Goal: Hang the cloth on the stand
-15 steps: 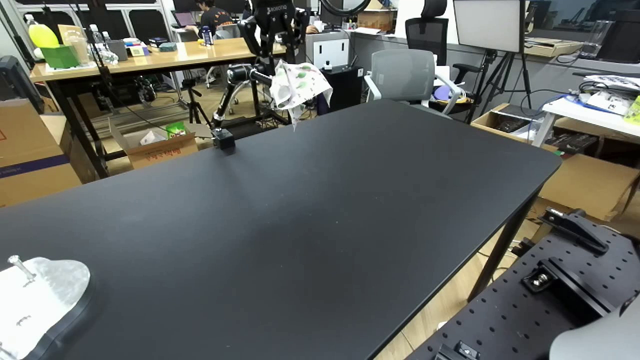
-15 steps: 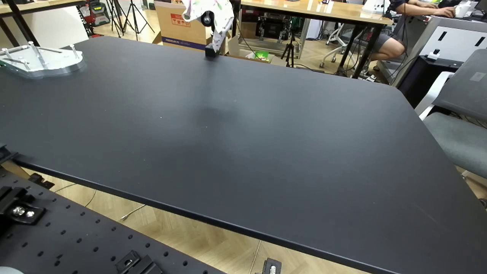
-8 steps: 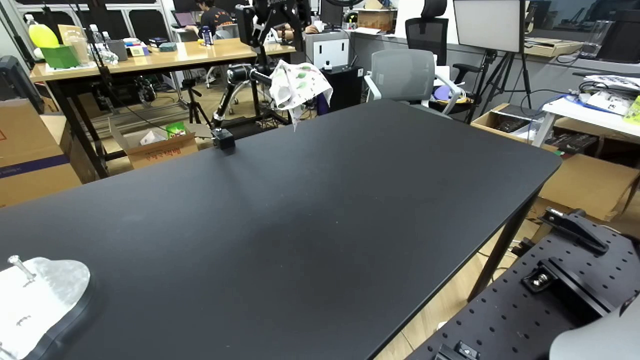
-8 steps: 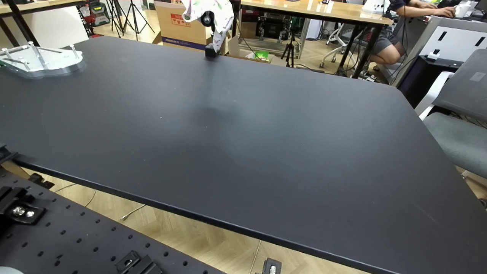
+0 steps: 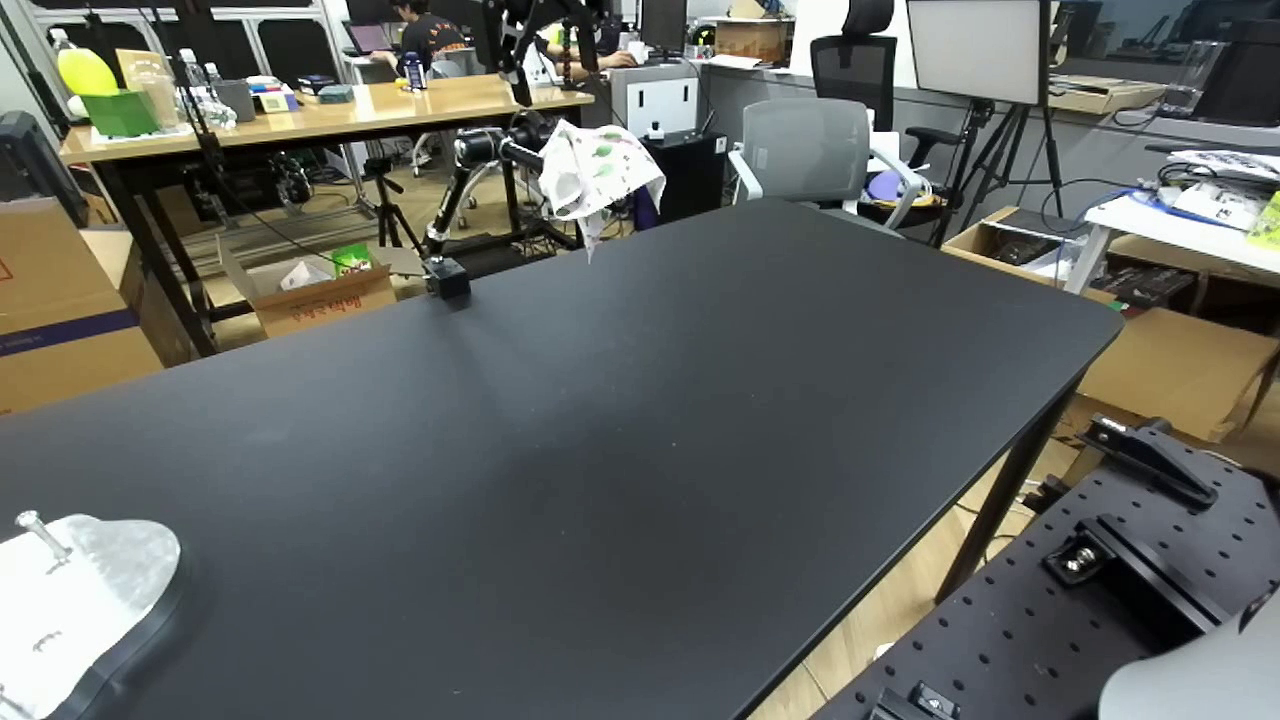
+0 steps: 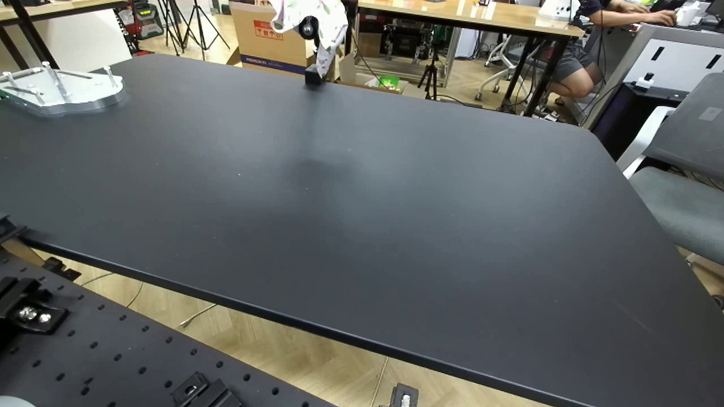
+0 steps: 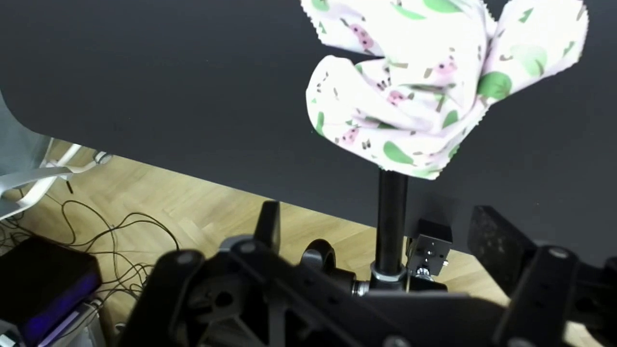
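Note:
The cloth (image 5: 600, 175), white with green and pink prints, hangs draped over the outer end of the stand (image 5: 480, 150), a black jointed arm clamped to the table's edge. In an exterior view, the cloth (image 6: 332, 25) drops beside the stand's clamp (image 6: 314, 75), its top cut off by the frame. The wrist view has the cloth (image 7: 429, 96) bunched on the far end of the stand's black rod (image 7: 393, 212). My gripper (image 7: 378, 219) is open above the stand, fingers wide apart, nothing held and apart from the cloth. In an exterior view the gripper (image 5: 553, 75) is above the stand.
The black table (image 5: 640, 420) carries a pale plate with upright pegs (image 6: 62, 87). Behind it are a wooden desk (image 5: 420, 112), cardboard boxes (image 5: 325, 305) and a grey chair (image 5: 808, 150). A perforated black base plate (image 5: 1060, 600) lies along the near side.
My gripper has spread its fingers wider and risen away from the stand. The cloth has stayed in place on the stand.

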{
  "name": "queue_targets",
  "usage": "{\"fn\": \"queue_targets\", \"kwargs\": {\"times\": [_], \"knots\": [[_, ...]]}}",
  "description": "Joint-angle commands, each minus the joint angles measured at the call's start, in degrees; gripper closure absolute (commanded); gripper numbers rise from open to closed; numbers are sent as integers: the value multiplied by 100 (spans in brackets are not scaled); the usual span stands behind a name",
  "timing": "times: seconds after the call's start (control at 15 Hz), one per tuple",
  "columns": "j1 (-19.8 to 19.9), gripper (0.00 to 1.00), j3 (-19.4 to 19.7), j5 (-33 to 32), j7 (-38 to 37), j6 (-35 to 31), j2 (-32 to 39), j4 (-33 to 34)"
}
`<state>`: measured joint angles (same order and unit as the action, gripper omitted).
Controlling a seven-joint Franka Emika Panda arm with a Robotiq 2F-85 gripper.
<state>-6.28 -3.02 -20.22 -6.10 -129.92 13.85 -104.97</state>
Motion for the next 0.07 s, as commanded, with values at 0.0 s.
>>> {"fn": "queue_targets", "kwargs": {"times": [0.0], "knots": [[-38, 0, 39, 16, 10, 9, 4, 11]]}}
